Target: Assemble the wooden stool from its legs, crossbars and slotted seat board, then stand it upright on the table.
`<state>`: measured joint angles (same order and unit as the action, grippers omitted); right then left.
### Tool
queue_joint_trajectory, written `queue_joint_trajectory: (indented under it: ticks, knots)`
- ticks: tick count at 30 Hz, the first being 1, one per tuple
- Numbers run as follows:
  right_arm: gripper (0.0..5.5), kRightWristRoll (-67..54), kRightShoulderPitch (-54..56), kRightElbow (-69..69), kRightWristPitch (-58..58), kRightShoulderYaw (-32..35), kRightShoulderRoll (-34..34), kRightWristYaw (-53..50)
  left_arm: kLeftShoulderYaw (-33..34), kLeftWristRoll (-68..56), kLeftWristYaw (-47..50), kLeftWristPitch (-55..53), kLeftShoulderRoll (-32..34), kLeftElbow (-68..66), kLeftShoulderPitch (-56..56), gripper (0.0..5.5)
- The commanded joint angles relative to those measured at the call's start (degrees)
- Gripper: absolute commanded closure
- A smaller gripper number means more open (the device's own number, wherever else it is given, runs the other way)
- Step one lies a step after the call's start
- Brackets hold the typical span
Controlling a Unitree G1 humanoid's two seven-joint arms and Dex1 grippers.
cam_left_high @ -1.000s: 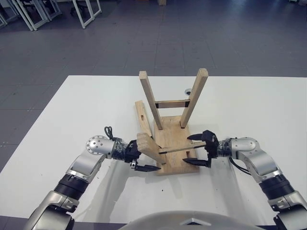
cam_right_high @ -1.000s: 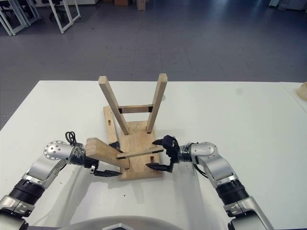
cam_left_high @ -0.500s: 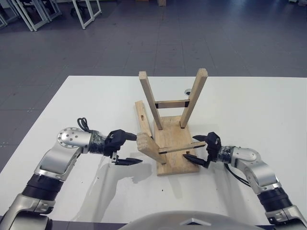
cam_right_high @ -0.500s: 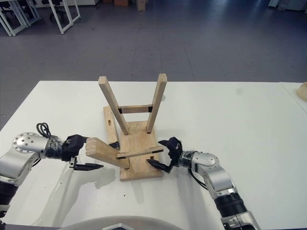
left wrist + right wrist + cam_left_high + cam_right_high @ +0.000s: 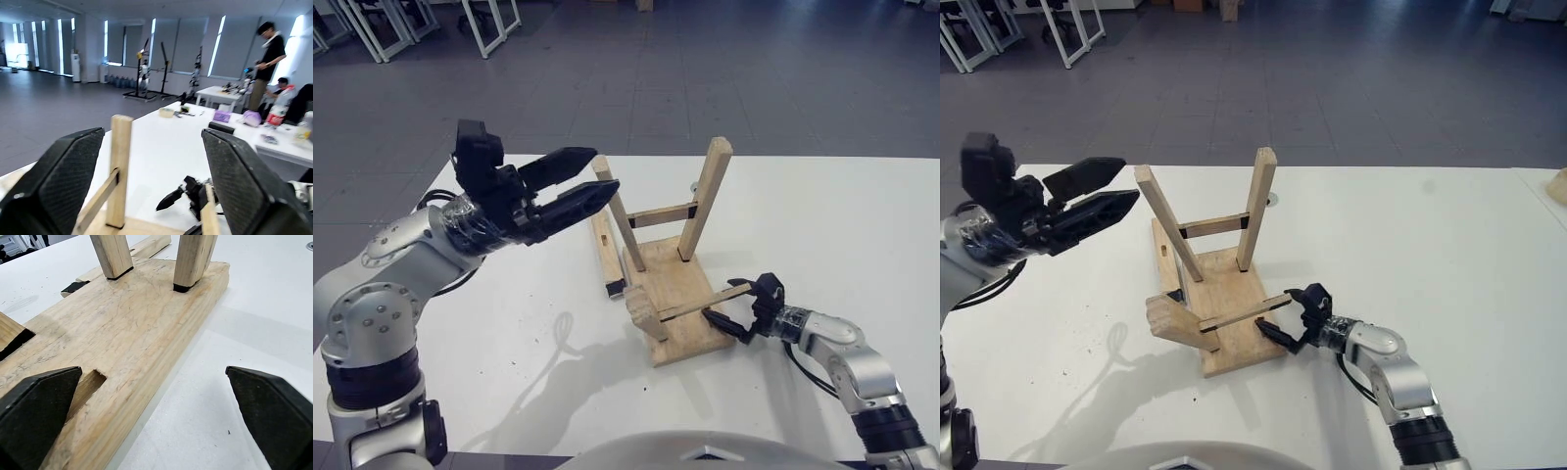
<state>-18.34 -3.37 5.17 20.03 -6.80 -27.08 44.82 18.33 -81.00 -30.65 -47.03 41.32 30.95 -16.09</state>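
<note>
- Loose leg (image 5: 603, 247) lies on the bench (image 5: 862, 225), just left of the seat board (image 5: 683, 294).
- Left gripper (image 5: 605, 171) hangs high, fingers spread, holding nothing.
- Right gripper (image 5: 729, 308) sits low at the board's near-right corner, fingers spread.
- Board lies flat, long axis running away; three legs (image 5: 705, 196) point up.

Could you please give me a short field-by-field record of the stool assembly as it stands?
Seat: pale wooden slotted seat board lying flat on white table
Fitted: two wooden legs upright in far slots, joined by dark-ended crossbar
Third leg: tilted at board's near-left corner, thin crossbar attached
Loose: fourth leg flat on table, left of board
Left gripper: open, high beside an upright leg's top
Right gripper: open, low at board's near-right edge
</note>
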Motion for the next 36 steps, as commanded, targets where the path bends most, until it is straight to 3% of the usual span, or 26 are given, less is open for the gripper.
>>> queue_joint_trajectory:
  ticks: [1, 6, 11, 17, 24, 36]
  knots:
    - [0.0, 3.27, 0.15, -2.48, 1.27, -2.35, 1.52, -3.05, -2.71, -14.71, 8.78, -0.33, 0.82, 4.23, -2.63, 2.03]
    - [0.0, 6.55, 1.83, -2.28, 3.57, -2.61, 1.17, -8.39, -5.11, -22.91, 15.73, 1.71, 2.03, 5.38, -4.72, 2.03]
    - [0.0, 0.31, 0.75, 20.41, 21.26, 2.29, 2.41, -16.32, -7.07, -21.07, 19.16, 3.79, 1.1, 6.7, -4.46, 2.03]
    - [0.0, -3.16, -2.49, 32.78, 32.5, 5.01, 1.76, -20.66, -6.95, -19.35, 21.4, 5.95, 1.08, 7.75, -2.71, 2.03]
    - [0.0, -3.13, -7.1, 34.47, 39.21, 3.92, 0.88, -23.37, -5.67, -18.51, 20.2, 6.7, 1.75, 7.35, -1.48, 2.03]
    - [0.0, 2.07, -5.96, 27.95, 38.92, 0.7, -1.02, -26.44, -6.64, -16.16, 19.83, 7.05, 1.44, 7.99, -0.88, 2.03]
